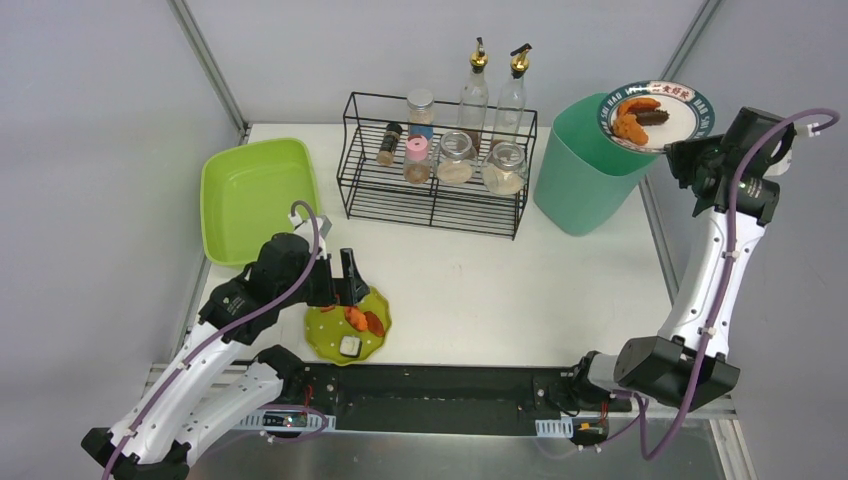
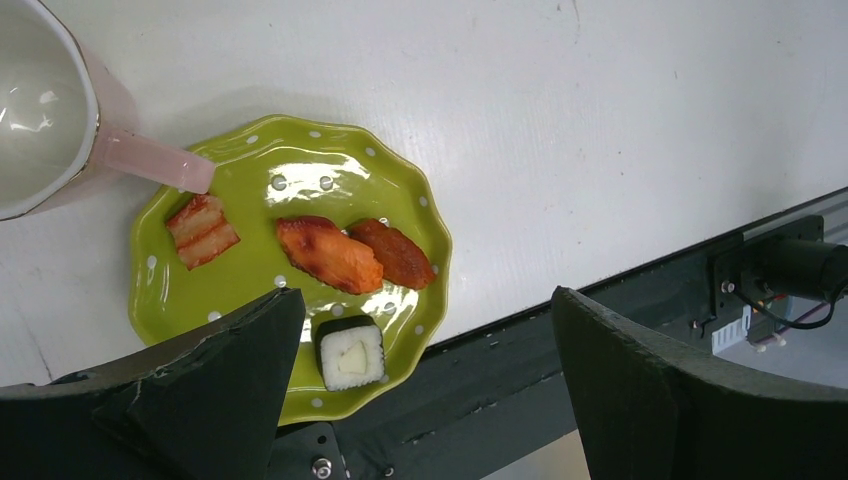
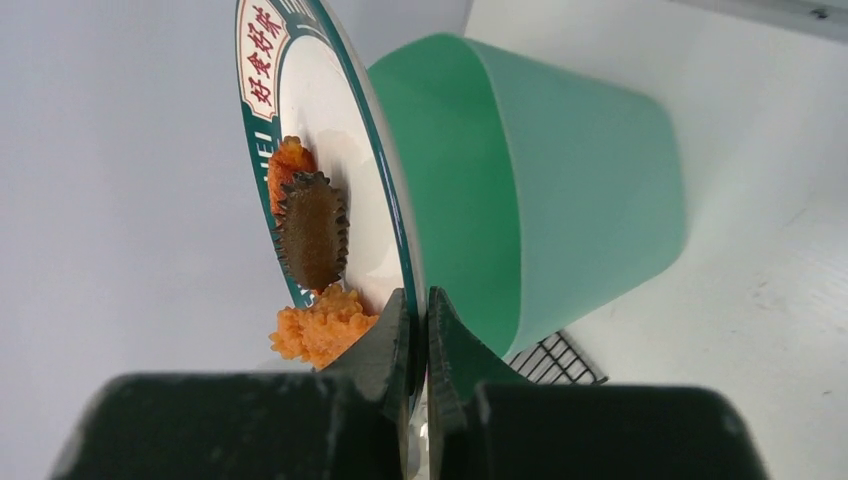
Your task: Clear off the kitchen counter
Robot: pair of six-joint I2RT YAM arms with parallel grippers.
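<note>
Top external view: my right jaws clamp a green-rimmed white plate (image 1: 685, 118) over the teal plastic bin (image 1: 575, 175); left jaws apart above an uncleared lime dotted plate (image 1: 322, 325) at the table (image 1: 500, 290)'s near edge.

White kitchen counter (image 1: 500, 290), lime tub (image 1: 250, 195) far-L, wire rack (image 1: 470, 212) ctr, green bin (image 1: 575, 190) R, dotted plate (image 1: 325, 327) front edge.

Bright even light; faint shadows on kitchen counter (image 1: 480, 290); lime plate (image 2: 300, 160) glare

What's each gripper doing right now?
Left gripper: open, empty, over the lime-green plate.
Right gripper: shut on the white plate rim, by the green bin.
</note>
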